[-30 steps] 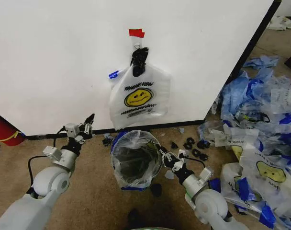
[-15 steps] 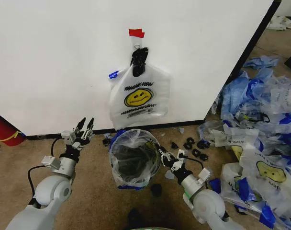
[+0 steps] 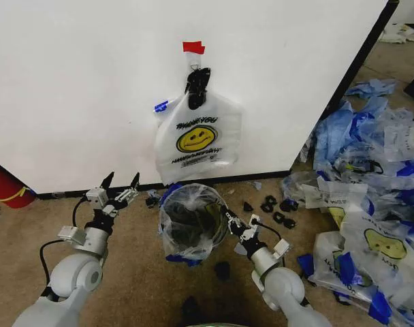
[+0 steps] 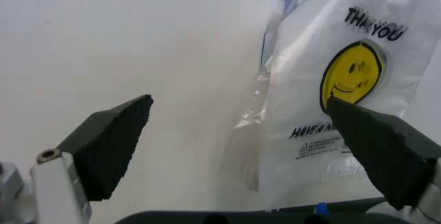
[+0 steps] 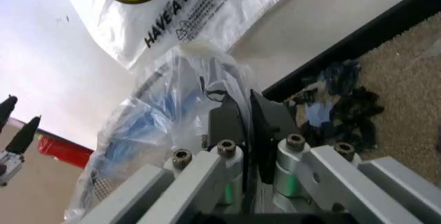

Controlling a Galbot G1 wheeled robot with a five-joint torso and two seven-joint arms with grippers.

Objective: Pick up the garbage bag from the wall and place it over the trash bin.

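Note:
The garbage bag (image 3: 208, 204), thin translucent plastic with blue strips (image 5: 141, 126), is draped over the round black trash bin (image 3: 186, 221) on the carpet below the wall. My right gripper (image 3: 228, 217) is at the bin's right rim, shut on the bag's film (image 5: 238, 102). Dark mesh of the bin (image 5: 100, 188) shows through the plastic. My left gripper (image 3: 122, 181) hangs open left of the bin, near the wall, holding nothing (image 4: 241, 131). A second white smiley "THANK YOU" bag (image 3: 198, 139) (image 4: 344, 105) (image 5: 186, 12) hangs on the wall from a black clip (image 3: 197, 85).
A red cylinder (image 3: 6, 187) stands at the far left against the wall. A heap of white and blue bags (image 3: 370, 197) covers the floor at the right. Several black clips (image 3: 275, 208) lie on the carpet right of the bin.
My left gripper has dropped lower and spread its fingers from nearly together to wide open. The right gripper holds the bag's rim while bin and bag have shifted slightly.

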